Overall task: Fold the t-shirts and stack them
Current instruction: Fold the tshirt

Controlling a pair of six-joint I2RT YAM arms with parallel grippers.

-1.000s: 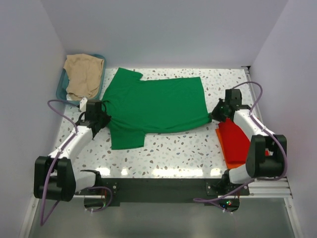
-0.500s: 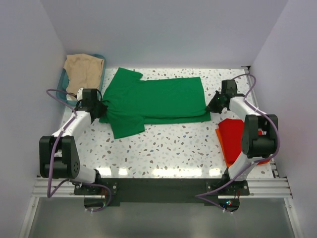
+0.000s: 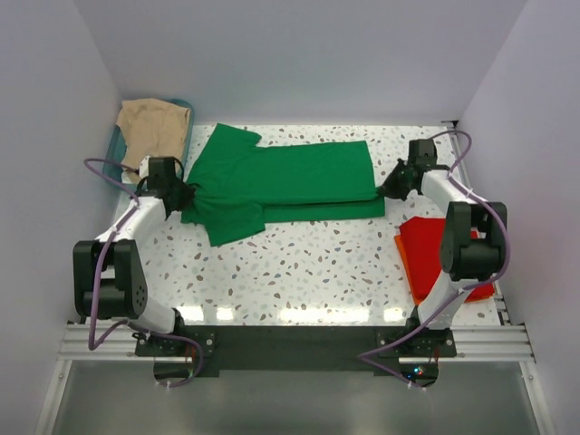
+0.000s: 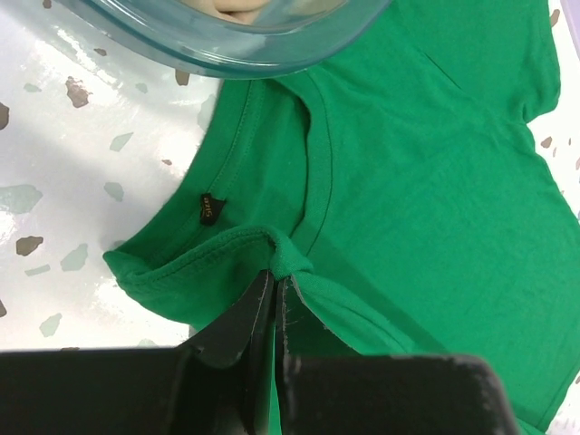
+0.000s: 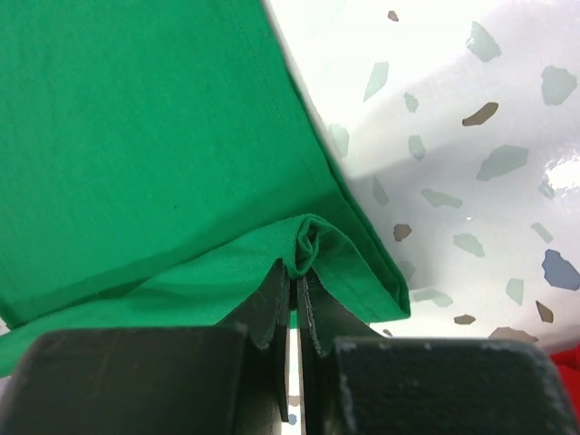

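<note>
The green t-shirt lies across the back of the table, its near edge folded over towards the far side. My left gripper is shut on the cloth beside the collar; the wrist view shows the pinched fold at my fingertips. My right gripper is shut on the shirt's bottom hem corner, seen bunched in the right wrist view. The red-orange t-shirt lies folded at the right, near side, under my right arm.
A teal basket with beige cloth stands at the back left, close to my left gripper; its rim shows in the left wrist view. Walls close the left, back and right sides of the speckled table.
Both grippers have moved away from me, carrying the green shirt's near edge over onto itself. The sleeve at the near left has been drawn up with it.
</note>
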